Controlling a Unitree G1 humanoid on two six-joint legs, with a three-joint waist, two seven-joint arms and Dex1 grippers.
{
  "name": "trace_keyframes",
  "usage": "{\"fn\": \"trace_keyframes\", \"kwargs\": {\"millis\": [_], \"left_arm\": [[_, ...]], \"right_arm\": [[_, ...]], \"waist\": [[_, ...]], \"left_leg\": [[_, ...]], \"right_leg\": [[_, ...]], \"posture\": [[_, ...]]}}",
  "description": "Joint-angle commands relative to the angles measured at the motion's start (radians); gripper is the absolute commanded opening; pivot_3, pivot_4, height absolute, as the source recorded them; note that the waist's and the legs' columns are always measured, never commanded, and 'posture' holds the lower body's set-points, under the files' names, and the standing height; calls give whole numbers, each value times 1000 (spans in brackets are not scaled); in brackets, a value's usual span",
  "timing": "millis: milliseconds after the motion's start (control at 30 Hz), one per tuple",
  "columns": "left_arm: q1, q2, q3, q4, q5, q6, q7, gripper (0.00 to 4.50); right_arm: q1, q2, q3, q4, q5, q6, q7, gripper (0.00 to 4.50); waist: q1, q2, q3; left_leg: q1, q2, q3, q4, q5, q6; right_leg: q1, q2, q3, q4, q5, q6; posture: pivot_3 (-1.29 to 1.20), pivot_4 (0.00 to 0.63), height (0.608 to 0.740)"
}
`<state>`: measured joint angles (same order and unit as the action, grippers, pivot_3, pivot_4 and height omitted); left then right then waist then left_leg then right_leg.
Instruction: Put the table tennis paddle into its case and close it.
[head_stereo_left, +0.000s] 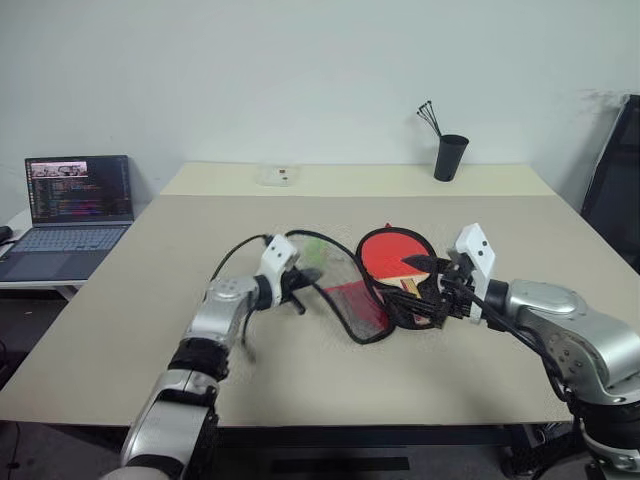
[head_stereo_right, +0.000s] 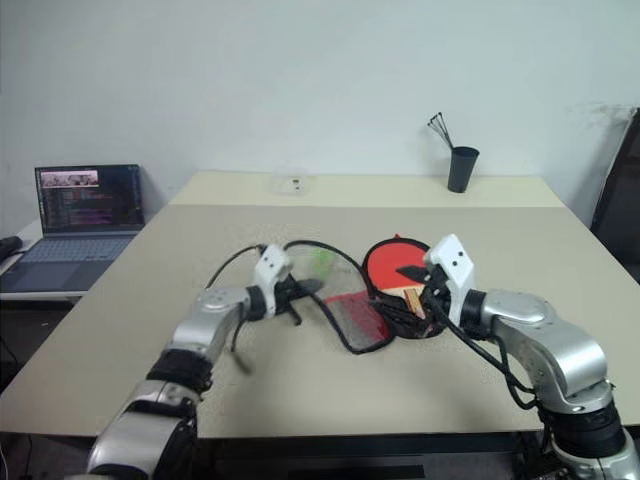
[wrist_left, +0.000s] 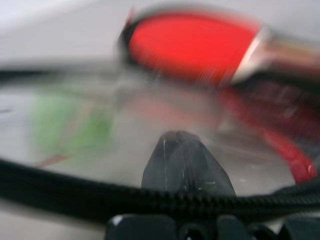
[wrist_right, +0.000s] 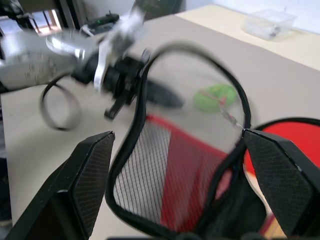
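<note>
Paddle (head_stereo_left: 388, 252) sits at the centre of the head view, red face toward the upper left, pale striped handle running down and right toward the right gripper (head_stereo_left: 440, 287); its long axis runs diagonally across the surface (head_stereo_left: 150, 300). It lies on the case (head_stereo_left: 362, 305), whose other half, with its red side and mesh pocket, is folded out toward the lower left, so the case is open and the paddle rests in its lower half rather than enclosed.

The step in hand looks like closing the cover. The left gripper (head_stereo_left: 305, 283), at centre left, is pressed together on the black zip edge of the case, lifting that rim clear of the surface; its wrist view has the zip band crossing its fingertips. The right gripper stands spread wide at the handle end, and I cannot tell whether it touches anything.

Next, I judge, the lifted half must be folded over the red face, edges matched, while the right gripper steadies the handle end.
</note>
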<state>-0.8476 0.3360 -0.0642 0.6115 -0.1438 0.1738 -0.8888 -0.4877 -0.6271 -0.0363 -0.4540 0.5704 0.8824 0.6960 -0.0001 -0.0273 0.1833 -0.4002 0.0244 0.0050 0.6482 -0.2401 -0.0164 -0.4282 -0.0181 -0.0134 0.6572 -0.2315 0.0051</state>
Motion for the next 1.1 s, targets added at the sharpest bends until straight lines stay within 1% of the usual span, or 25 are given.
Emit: {"fn": "trace_keyframes", "kwargs": {"millis": [33,133,233,367,500,633,733,867,967,1033,1100], "left_arm": [[-105,-90,-18,40,-9,-19,8,19],[-204,-167,-38,200,42,-93,53,19],[-295,-217,-45,357,84,-174,102,19],[-348,-234,-29,459,96,-239,106,19],[-344,-209,15,460,56,-266,46,19],[-265,-158,46,358,8,-267,-68,19],[-166,-109,55,191,-34,-213,-145,19],[-56,-42,95,-29,-93,-118,-135,19],[27,14,123,-226,-167,13,-142,19],[69,46,130,-322,-203,82,-144,19],[95,69,140,-384,-212,116,-118,19]], "right_arm": [[4,-54,-58,9,-7,-32,15,4500],[5,-109,-107,39,-1,-34,27,4500],[7,-156,-138,70,-9,-35,27,4500],[21,-176,-138,89,-28,-35,9,4500],[20,-143,-139,129,-40,-6,-45,4500],[10,-108,-111,190,-61,-3,-79,4500],[-20,-69,-90,268,-74,6,-103,4500],[-96,5,-90,404,-76,42,-138,4500],[-162,52,-56,546,-122,1,-145,4500],[-196,72,-32,636,-161,-36,-147,4500],[-228,90,-7,728,-202,-83,-144,4500]], "waist": [[1,0,0],[0,-1,0],[-7,-1,1],[-18,-1,1],[-20,-1,1],[-26,-1,1],[-31,-1,1],[-32,-1,1],[-29,-1,1],[-29,-1,1],[-28,-1,1]], "left_leg": [[0,-1,0,0,0,0],[1,-5,0,0,0,0],[2,-5,0,-1,0,0],[2,-3,0,-2,0,0],[2,-2,0,-2,0,0],[2,-2,1,-2,0,0],[3,0,1,-2,0,0],[4,2,2,-1,0,0],[4,2,1,-1,0,0],[4,3,1,-1,0,0],[4,3,1,-1,0,0]], "right_leg": [[0,0,0,0,0,0],[2,0,0,-1,0,0],[2,0,0,-1,0,0],[2,2,1,-2,0,0],[2,2,1,-2,0,0],[2,2,1,-2,0,0],[2,3,1,-1,0,0],[2,2,2,0,0,0],[2,2,2,1,0,0],[2,2,2,1,0,0],[2,2,3,1,0,0]], "posture": [[0,150,740],[0,150,740],[0,150,740],[0,150,740],[0,150,740],[0,150,740],[0,150,740],[0,150,740],[0,150,740],[0,150,740],[0,150,740]]}}
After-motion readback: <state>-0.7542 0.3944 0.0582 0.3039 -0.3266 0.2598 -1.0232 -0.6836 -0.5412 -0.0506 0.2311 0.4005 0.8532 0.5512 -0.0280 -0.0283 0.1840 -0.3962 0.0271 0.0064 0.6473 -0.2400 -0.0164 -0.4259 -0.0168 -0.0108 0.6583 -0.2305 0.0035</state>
